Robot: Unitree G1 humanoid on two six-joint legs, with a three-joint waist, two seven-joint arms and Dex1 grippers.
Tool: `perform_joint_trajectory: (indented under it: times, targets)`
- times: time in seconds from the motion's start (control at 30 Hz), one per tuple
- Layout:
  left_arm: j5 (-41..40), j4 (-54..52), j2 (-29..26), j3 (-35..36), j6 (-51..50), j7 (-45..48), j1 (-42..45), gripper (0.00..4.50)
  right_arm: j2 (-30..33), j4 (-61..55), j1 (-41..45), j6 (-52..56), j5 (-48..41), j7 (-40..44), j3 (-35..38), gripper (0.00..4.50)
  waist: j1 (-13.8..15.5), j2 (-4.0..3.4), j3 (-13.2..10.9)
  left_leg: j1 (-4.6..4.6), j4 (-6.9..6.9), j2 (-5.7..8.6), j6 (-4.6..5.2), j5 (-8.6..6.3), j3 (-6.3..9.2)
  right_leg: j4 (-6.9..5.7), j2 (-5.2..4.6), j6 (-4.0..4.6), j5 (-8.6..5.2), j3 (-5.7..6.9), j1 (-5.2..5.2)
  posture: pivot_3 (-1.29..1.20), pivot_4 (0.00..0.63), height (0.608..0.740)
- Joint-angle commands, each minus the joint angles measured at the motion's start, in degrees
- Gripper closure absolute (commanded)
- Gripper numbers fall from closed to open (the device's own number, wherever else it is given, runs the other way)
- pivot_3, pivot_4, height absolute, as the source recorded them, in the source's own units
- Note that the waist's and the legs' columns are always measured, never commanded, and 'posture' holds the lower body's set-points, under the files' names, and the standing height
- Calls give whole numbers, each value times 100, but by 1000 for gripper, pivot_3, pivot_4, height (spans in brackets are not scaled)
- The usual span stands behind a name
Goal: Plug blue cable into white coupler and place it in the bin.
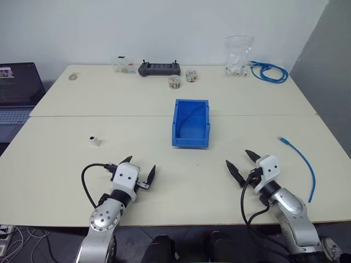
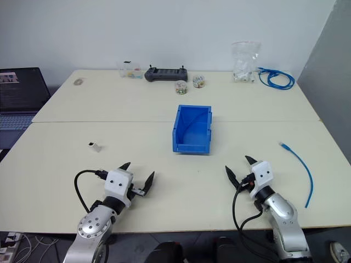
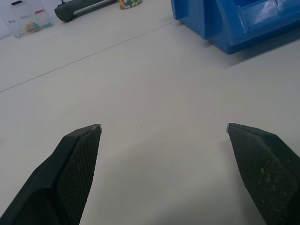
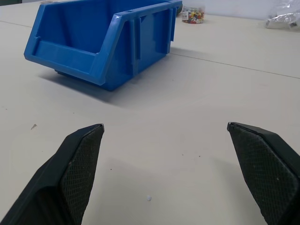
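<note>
The blue bin point(image 1: 191, 123) stands in the middle of the table, open top up, and shows again as the bin point(image 4: 103, 42) in the right wrist view. A thin blue cable point(image 1: 303, 164) lies as one curved strand near the table's right edge. The tiny white coupler point(image 1: 96, 141) rests on the left part of the table. My left gripper point(image 1: 140, 169) hovers open near the front edge, below and to the right of the coupler. My right gripper point(image 1: 242, 163) is open too, between the bin and the cable, its fingers point(image 4: 75, 173) empty.
Along the far edge sit a black controller point(image 1: 159, 68), two small jars of coloured bits point(image 1: 174, 82), a clear box point(image 1: 124, 64), a clear bag of white parts point(image 1: 238, 56) and a coiled blue cable bundle point(image 1: 269, 72). A laptop point(image 1: 16, 90) stands at the left.
</note>
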State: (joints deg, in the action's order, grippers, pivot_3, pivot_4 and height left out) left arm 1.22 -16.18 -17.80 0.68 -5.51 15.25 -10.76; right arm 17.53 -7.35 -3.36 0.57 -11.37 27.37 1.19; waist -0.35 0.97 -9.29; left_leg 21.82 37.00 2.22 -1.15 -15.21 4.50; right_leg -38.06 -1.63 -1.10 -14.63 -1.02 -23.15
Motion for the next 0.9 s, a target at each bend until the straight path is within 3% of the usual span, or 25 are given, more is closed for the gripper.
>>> perform_joint_trajectory:
  times: [0.03,0.3,0.5,0.7,0.9]
  targets:
    - [-265,-111,-172,61,378,401,61,0,17,-195,-47,-132,13,-60,97,17,1,0,0,0,0,0,0,0,0,0,0,0,0,0,0,0,150,740]
    - [-1623,-532,-631,-274,-573,1916,1308,0,85,-806,-230,155,-193,-159,330,17,4,0,0,4,2,1,0,0,1,-1,0,1,0,3,0,0,150,740]
    - [-1637,-349,-1063,-1182,-1853,2707,2670,0,728,-1141,-201,943,-651,-264,1399,17,4,0,0,3,3,9,0,1,-4,-2,12,-1,1,7,2,0,150,740]
    - [-1688,-112,-739,-1754,-2373,3033,3727,0,1697,127,484,1943,-895,-152,2185,17,-32,2,-1,0,3,3,1,1,-9,-5,29,4,3,3,2,0,150,740]
    - [-1603,78,-481,-2155,-2364,3291,4247,0,2694,2245,1392,2615,-539,472,1773,17,-98,2,-1,-1,4,4,2,2,-18,-6,32,8,6,0,3,0,150,740]
